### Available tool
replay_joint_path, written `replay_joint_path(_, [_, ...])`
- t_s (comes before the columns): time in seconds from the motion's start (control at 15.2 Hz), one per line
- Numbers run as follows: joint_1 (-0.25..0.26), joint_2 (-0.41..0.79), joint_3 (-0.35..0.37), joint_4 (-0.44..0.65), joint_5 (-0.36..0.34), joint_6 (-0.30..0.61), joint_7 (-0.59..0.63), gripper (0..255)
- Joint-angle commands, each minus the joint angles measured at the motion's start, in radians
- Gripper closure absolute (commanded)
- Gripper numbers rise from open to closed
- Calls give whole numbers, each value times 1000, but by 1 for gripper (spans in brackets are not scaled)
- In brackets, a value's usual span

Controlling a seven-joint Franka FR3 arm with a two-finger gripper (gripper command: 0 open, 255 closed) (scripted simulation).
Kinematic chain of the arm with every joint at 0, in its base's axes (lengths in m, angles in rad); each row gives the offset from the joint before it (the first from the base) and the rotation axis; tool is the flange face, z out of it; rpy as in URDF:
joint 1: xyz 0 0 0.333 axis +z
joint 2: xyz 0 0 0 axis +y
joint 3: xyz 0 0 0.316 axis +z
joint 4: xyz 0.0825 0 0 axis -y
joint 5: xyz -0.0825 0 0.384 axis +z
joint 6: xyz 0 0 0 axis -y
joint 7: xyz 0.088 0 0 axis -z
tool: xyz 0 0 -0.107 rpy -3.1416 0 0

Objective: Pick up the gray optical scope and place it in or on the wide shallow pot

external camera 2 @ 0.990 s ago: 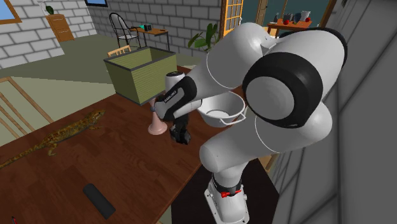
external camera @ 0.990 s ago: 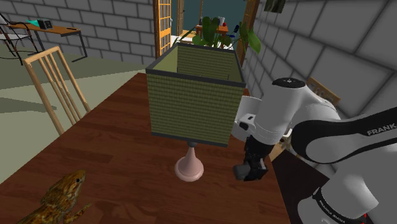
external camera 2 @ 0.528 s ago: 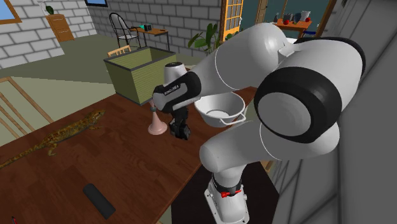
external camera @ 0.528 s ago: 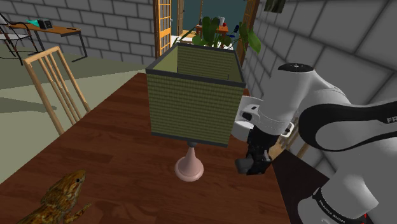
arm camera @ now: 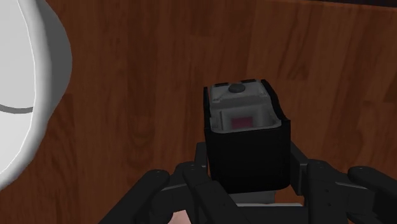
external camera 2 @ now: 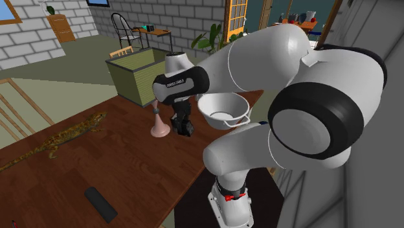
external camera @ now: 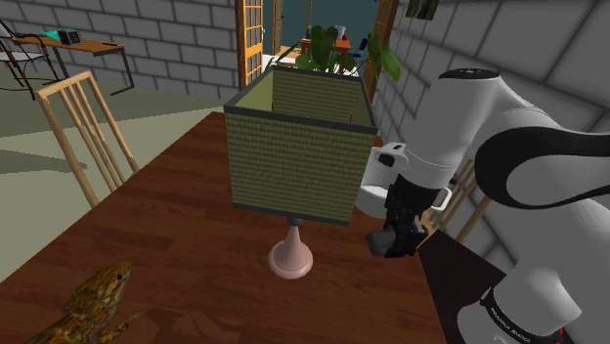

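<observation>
step: carry to pot | end effector [external camera: 399, 233] clasps the dark, gray-topped scope [arm camera: 245, 127] | white pot [external camera 2: 212, 115] sits just beside it | we should move over the rim, then let go low

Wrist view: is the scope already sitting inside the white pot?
No, the scope is clasped in the gripper over the wooden table, beside the pot.

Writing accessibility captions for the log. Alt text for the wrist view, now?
A boxy black scope with a gray top sits clamped between the black jaws, with a brown wooden table behind it. Off to one side, the curved edge of a white pot shows, not touching the scope.
</observation>
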Motion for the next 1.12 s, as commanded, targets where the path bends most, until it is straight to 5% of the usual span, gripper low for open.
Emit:
replay_joint_path(0.0, [-1, -13, -3, 21, -3, -34, 1, 255])
replay_joint_path(0.92, [-11, -62, -24, 173, -24, -235, 2, 255])
replay_joint_path(1.06, [-41, -49, -70, 178, -59, -229, -49, 255])
